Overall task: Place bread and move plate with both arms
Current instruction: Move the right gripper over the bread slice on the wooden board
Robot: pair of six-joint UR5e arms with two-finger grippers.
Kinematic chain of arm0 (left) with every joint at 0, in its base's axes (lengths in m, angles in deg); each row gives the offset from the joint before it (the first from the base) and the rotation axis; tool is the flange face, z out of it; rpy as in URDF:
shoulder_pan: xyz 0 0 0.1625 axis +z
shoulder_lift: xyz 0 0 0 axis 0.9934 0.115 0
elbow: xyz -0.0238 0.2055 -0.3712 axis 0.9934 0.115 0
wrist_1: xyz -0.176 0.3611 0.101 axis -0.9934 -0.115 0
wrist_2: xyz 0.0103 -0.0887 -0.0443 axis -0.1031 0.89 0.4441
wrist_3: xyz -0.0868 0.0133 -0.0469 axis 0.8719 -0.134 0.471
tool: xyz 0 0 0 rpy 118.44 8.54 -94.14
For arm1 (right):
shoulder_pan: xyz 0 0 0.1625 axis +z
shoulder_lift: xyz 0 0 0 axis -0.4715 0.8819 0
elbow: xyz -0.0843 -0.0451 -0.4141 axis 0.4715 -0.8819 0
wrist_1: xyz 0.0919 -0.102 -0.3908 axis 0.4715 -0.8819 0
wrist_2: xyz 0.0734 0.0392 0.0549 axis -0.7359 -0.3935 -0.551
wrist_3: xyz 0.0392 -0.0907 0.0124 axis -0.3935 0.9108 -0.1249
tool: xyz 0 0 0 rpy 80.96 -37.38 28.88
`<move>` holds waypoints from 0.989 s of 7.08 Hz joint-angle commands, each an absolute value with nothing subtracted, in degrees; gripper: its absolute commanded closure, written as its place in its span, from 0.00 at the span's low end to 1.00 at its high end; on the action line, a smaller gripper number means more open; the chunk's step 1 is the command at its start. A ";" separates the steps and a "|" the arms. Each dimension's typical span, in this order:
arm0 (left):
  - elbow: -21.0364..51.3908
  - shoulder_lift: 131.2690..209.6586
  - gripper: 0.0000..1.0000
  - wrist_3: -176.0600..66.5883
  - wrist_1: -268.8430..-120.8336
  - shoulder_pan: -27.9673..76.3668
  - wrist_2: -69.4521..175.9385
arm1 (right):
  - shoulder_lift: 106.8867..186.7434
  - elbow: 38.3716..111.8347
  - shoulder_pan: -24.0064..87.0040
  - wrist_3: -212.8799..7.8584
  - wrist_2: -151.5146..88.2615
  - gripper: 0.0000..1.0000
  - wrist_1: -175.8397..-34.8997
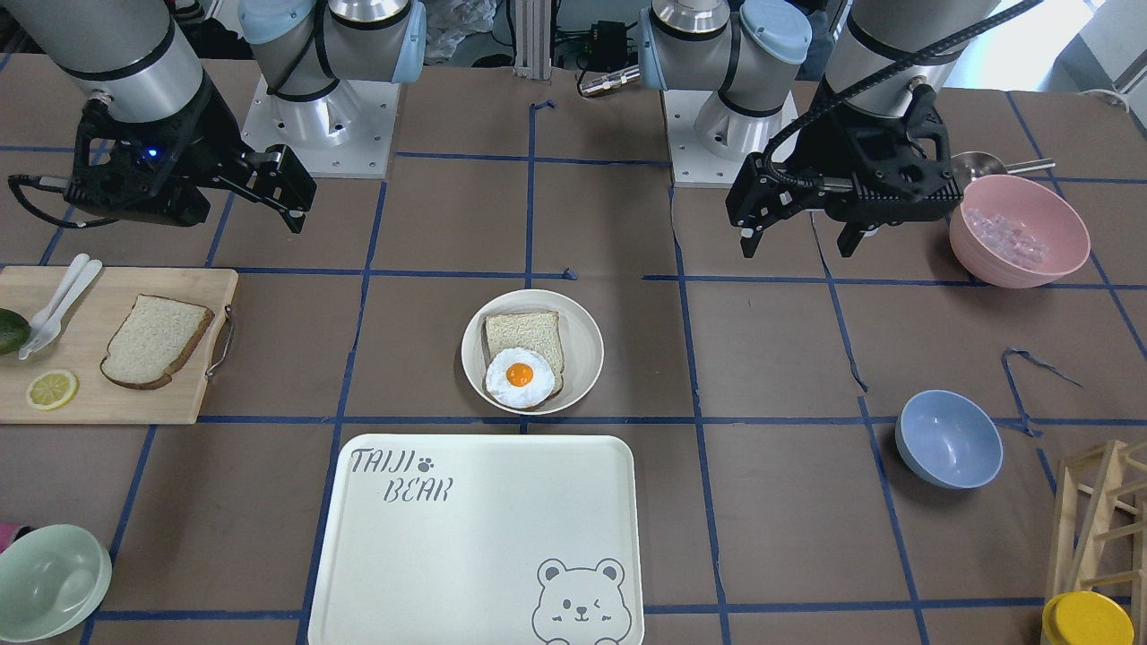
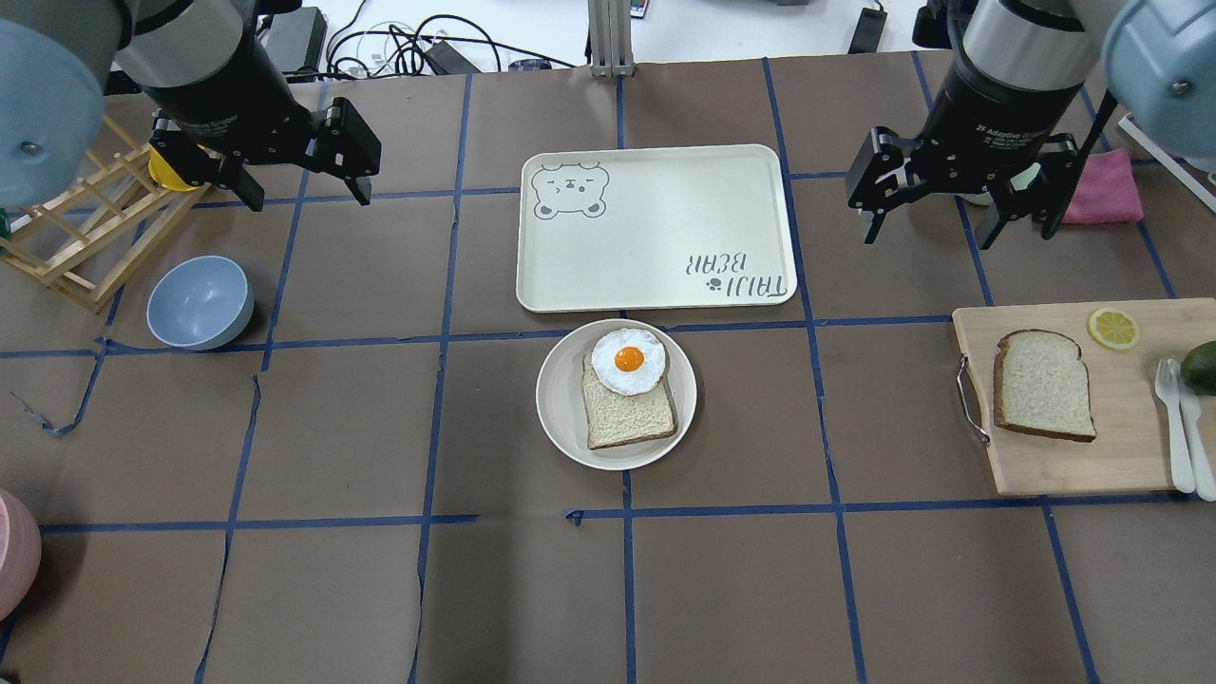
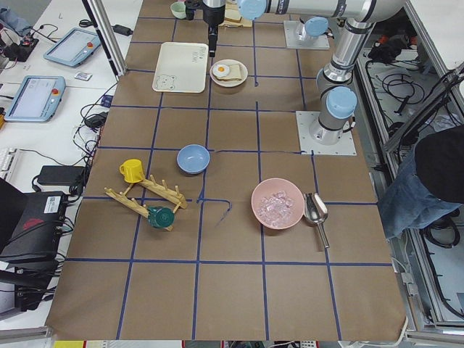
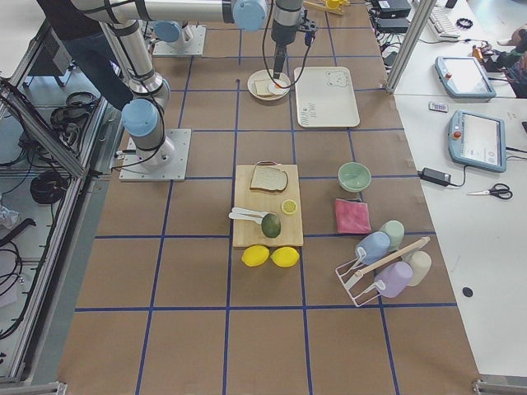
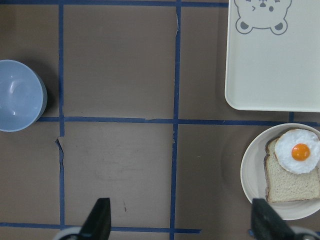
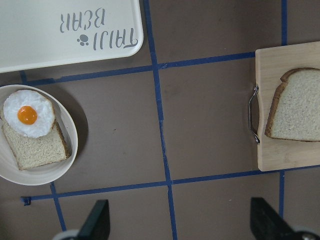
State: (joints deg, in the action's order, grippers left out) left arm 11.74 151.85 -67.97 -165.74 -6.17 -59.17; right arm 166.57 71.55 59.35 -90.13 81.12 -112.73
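The bread (image 2: 1042, 385), a large dark-crusted slice, lies on a wooden cutting board (image 2: 1130, 456) at the right; it also shows in the front view (image 1: 154, 340) and the right wrist view (image 6: 300, 105). The plate (image 2: 560, 399) sits at the table's middle and holds a smaller pale slice topped by a fried egg (image 2: 627, 360). My left gripper (image 2: 309, 193) hangs open and empty, high above the table, far left of the plate (image 5: 252, 175). My right gripper (image 2: 931, 233) hangs open and empty between the plate (image 6: 45, 172) and the board.
A cream bear tray (image 2: 655, 228) lies just beyond the plate. A blue bowl (image 2: 199, 302) and a wooden rack (image 2: 76, 237) are at the left. A lemon slice, cutlery and an avocado share the board. A pink bowl (image 1: 1021, 228) and a green bowl (image 1: 49, 582) stand at the edges.
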 commanded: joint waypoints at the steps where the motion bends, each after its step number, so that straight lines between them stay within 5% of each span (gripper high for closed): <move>1: 11.75 151.84 0.00 -67.97 -165.75 -6.17 -59.17 | 166.57 71.58 59.41 -90.14 81.04 0.00 -112.73; 7: 11.75 151.84 0.00 -67.97 -165.75 -6.17 -59.17 | 166.04 71.67 50.31 -89.27 86.53 0.00 -113.88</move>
